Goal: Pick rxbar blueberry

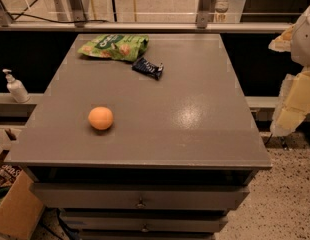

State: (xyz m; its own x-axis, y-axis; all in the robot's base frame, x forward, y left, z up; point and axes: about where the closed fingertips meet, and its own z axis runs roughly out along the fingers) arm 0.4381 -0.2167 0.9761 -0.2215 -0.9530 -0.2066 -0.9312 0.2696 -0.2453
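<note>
The rxbar blueberry [148, 68] is a small dark navy wrapper with white markings. It lies flat on the far part of the grey cabinet top [195, 84], just right of and below the green snack bag [114, 47]. My gripper [294, 91] is at the right edge of the view, pale yellow and white, held off the cabinet's right side and well to the right of the bar. It holds nothing that I can see.
An orange round fruit [100, 118] sits on the front left of the top. A white pump bottle [15, 86] stands on a ledge to the left. Drawers [141, 200] are below the front edge. A cardboard box [15, 211] is at the lower left.
</note>
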